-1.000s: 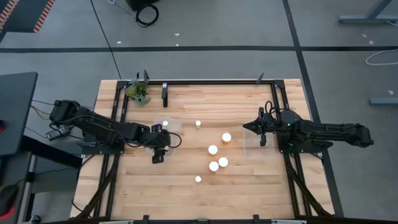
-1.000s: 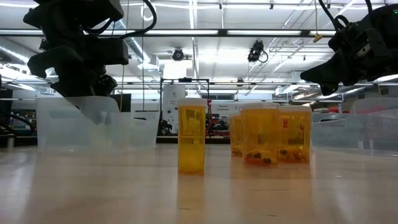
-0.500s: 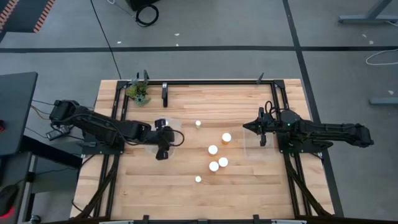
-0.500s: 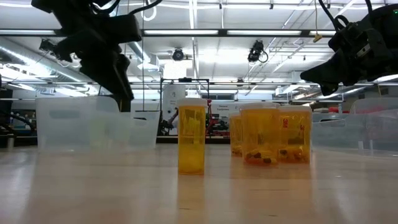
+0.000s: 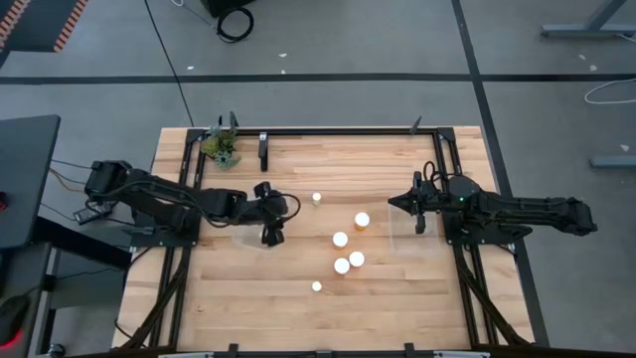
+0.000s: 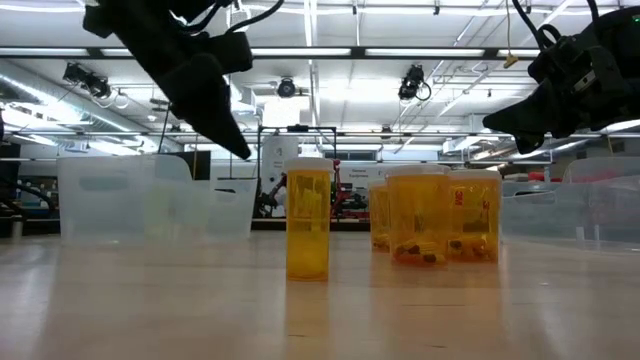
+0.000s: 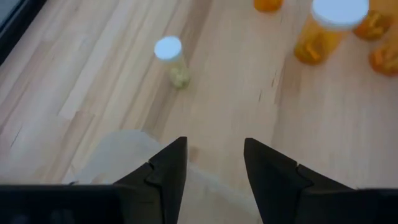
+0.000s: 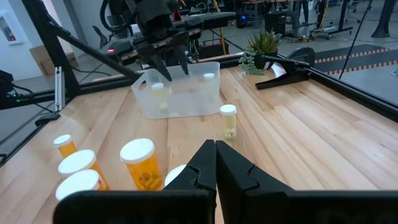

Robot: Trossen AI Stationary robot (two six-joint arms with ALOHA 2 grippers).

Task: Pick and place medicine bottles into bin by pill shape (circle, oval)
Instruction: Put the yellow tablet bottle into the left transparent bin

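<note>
You had the wooden table [image 5: 298, 308] standing on a grey floor [image 5: 328, 40] crossed by dark tape lines [image 5: 298, 77]. 1 coiled black cable [image 5: 236, 22] lay on that floor beyond the table's far edge, and orange-striped hazard tape [image 5: 68, 24] ran near one corner. Behind the table, long ceiling light strips [image 6: 400, 52] lit an open workshop hall.

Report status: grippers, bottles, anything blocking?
Left gripper open, empty, over the left bin. Right gripper shut, waiting by the right bin. Six medicine bottles standing mid-table. Nothing blocking.
</note>
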